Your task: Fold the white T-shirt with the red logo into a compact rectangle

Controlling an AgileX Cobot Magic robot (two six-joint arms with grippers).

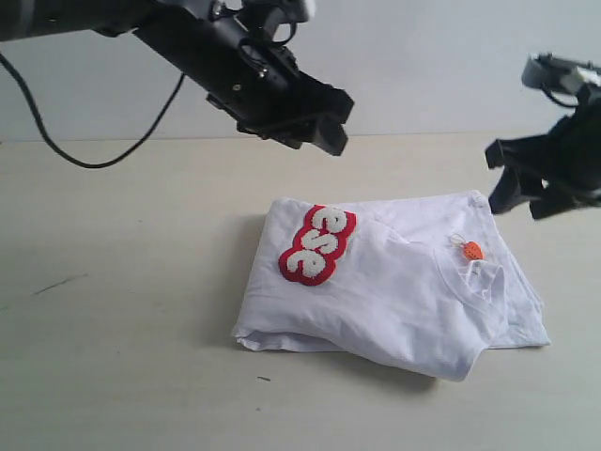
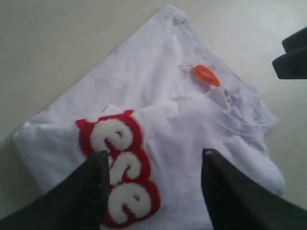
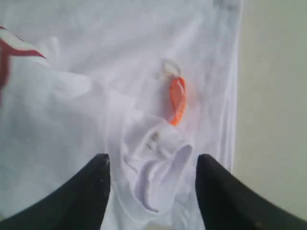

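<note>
Folded tee (image 1: 394, 291) lies flat, ctr-right on the pale surface (image 1: 113, 357), a rough rectangle w/ uneven edges. Its red logo (image 1: 317, 244) shows only "ese" on the top layer, near the left end; an orange tag (image 1: 473, 250) sits by the collar, toward the right. Above the logo end hangs the left tool (image 2: 153, 184), fingers spread, holding nothing. Over the collar end, the right tool (image 3: 151, 189) is likewise spread & empty.
</note>
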